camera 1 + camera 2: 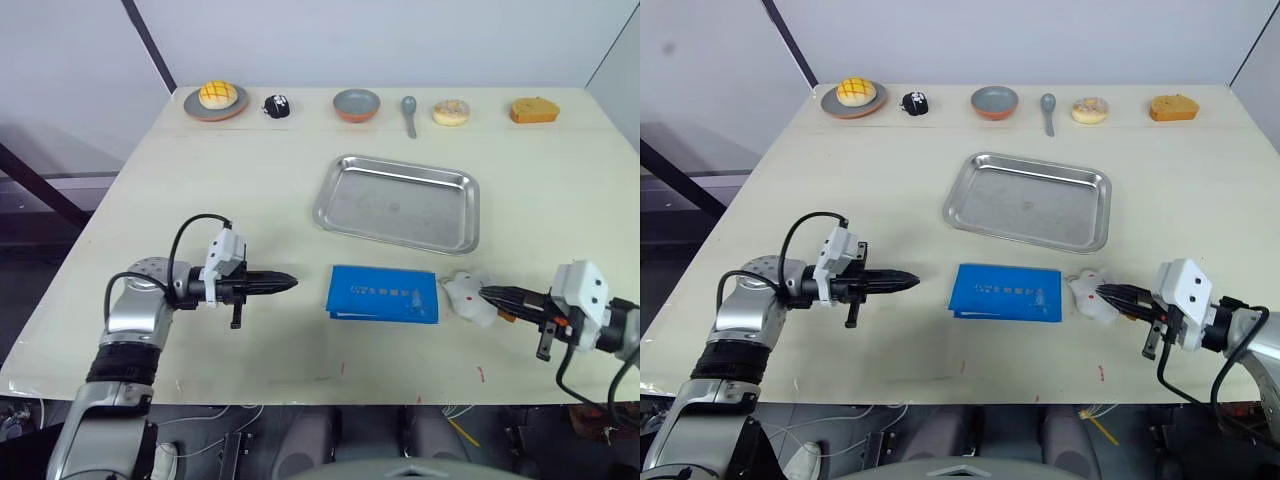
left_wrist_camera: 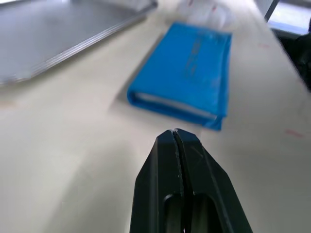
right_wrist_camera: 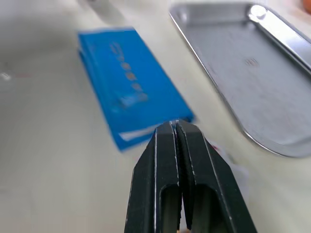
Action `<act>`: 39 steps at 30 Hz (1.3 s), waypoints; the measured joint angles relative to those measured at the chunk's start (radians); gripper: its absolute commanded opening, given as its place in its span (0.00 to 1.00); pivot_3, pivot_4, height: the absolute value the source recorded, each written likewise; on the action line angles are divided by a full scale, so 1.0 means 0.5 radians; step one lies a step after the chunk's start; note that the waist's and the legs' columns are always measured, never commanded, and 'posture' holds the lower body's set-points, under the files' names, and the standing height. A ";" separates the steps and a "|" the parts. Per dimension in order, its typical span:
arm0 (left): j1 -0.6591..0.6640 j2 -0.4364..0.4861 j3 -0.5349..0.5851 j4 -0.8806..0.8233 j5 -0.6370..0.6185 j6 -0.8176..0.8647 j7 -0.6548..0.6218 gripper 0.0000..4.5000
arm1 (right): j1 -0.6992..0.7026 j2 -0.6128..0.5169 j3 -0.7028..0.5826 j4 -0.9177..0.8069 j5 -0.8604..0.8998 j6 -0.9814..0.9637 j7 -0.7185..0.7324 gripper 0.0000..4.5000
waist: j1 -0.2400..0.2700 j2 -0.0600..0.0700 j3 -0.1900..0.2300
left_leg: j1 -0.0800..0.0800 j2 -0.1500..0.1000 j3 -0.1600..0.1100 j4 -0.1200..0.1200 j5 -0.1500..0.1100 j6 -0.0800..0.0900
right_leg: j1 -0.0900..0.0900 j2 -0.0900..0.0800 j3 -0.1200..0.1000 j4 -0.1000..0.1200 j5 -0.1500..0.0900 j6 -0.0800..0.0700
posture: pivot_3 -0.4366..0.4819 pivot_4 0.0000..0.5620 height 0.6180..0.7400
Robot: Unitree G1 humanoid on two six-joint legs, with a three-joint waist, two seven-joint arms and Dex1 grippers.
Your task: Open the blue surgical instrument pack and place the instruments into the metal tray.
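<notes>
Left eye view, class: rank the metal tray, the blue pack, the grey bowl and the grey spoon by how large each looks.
1. metal tray
2. blue surgical instrument pack
3. grey bowl, farther from the camera
4. grey spoon, slimmest

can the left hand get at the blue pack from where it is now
Probably yes. The left hand, fingers shut, points straight at the closed blue surgical instrument pack, with only bare table between them. The white toy figure sits at the pack's far end, out of the way.

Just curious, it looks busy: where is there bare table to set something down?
Bare table lies between the left end effector and the pack, and left of the tray. Crowded: the far-edge row of dishes, and the pack's right, by the white toy.
</notes>
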State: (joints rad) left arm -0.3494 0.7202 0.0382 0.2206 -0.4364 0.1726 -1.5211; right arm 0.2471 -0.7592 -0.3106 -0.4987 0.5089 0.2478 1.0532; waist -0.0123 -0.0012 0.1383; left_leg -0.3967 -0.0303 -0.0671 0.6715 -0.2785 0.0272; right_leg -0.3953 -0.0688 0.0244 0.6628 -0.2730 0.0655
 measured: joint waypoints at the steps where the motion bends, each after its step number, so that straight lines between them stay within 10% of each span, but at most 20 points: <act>1: 0.009 0.017 0.012 -0.046 -0.022 0.033 -0.001 0.12 | 0.026 0.010 -0.014 -0.002 0.016 -0.017 0.013 0.00 | -0.001 0.000 0.000 | 0.001 0.000 0.000 0.000 -0.001 0.001 | 0.000 0.000 0.000 0.000 0.000 0.000 | 0.48 0.27 1.00; 3: 0.028 0.051 0.028 -0.120 -0.065 0.075 -0.003 0.24 | 0.065 0.025 -0.035 -0.004 0.027 -0.049 0.028 0.00 | -0.002 0.000 0.000 | 0.001 0.000 0.000 0.000 -0.001 0.002 | 0.000 0.001 0.000 0.000 0.000 0.000 | 0.48 0.27 1.00; 11: 0.101 0.302 0.131 -0.435 -0.263 0.169 -0.071 0.99 | 0.230 0.119 -0.126 0.015 0.162 -0.225 0.159 0.73 | -0.002 -0.001 0.001 | 0.002 0.001 0.001 -0.001 -0.002 0.003 | 0.000 0.001 0.001 0.000 0.000 0.000 | 0.48 0.27 1.00; 15: 0.051 0.336 0.137 -0.521 -0.338 0.208 -0.079 1.00 | 0.207 0.136 -0.114 0.081 0.153 -0.330 0.206 0.99 | -0.002 -0.001 0.001 | 0.002 0.001 0.002 -0.001 -0.002 0.003 | 0.000 0.001 0.001 0.000 0.000 0.000 | 0.48 0.27 1.00; 39: -0.012 0.529 -0.125 -0.807 -0.668 0.212 -0.089 1.00 | -0.700 0.281 0.796 1.038 -0.988 -1.671 -0.022 0.99 | -0.009 -0.005 0.009 | 0.004 0.001 0.005 -0.001 0.003 -0.005 | -0.001 0.005 0.005 0.001 0.000 0.000 | 0.48 0.27 1.00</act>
State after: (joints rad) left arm -0.3556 0.9849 -0.0244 -0.1827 -0.7705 0.2788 -1.5656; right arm -0.1028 -0.6185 0.0872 0.0203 0.0148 -0.5875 1.0422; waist -0.0170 -0.0035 0.1427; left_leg -0.3945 -0.0297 -0.0644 0.6711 -0.2772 0.0248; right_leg -0.3957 -0.0662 0.0269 0.6632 -0.2732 0.0652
